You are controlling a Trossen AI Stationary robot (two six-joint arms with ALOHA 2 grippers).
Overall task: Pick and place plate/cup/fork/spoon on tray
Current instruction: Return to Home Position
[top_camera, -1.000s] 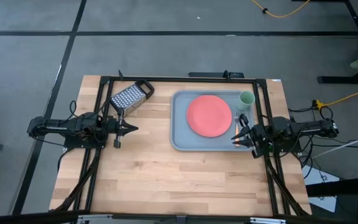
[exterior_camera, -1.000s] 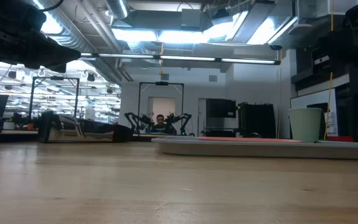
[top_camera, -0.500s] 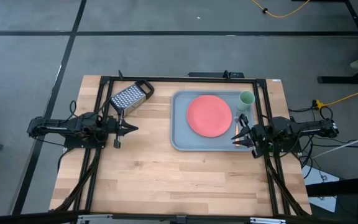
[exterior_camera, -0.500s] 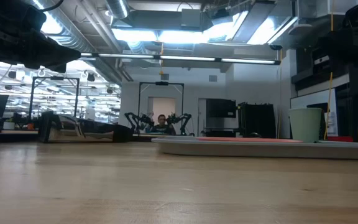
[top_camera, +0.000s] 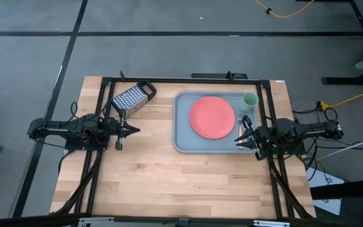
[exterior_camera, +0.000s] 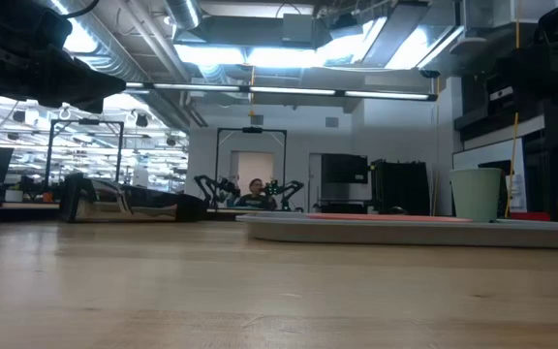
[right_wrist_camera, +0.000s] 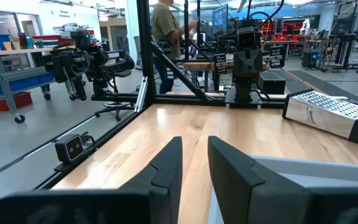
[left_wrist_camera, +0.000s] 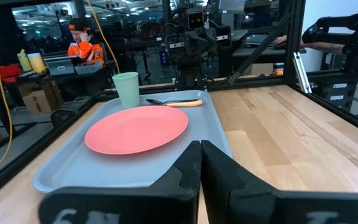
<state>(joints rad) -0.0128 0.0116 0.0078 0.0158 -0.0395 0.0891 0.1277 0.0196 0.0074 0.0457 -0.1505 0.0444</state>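
The grey-blue tray (top_camera: 183, 140) lies right of the table's middle. On it rest the coral-red plate (top_camera: 212, 116), the pale green cup (top_camera: 249, 99) upright at the far right corner, and near the right rim the dark spoon (left_wrist_camera: 157, 101) and the orange-handled fork (left_wrist_camera: 188, 103), lying flat. They also show past my left gripper's fingers: plate (left_wrist_camera: 137, 128), cup (left_wrist_camera: 127, 89). My left gripper (top_camera: 134, 131) is shut and empty, left of the tray. My right gripper (top_camera: 237, 138) is a little open and empty, over the tray's right near part.
A metal box grater (top_camera: 133, 98) lies on its side at the far left of the tray; it also shows in the right wrist view (right_wrist_camera: 328, 112). Bare wooden table (top_camera: 169, 183) lies toward the near edge. A black frame (top_camera: 188, 79) runs around the table. People show in the room behind.
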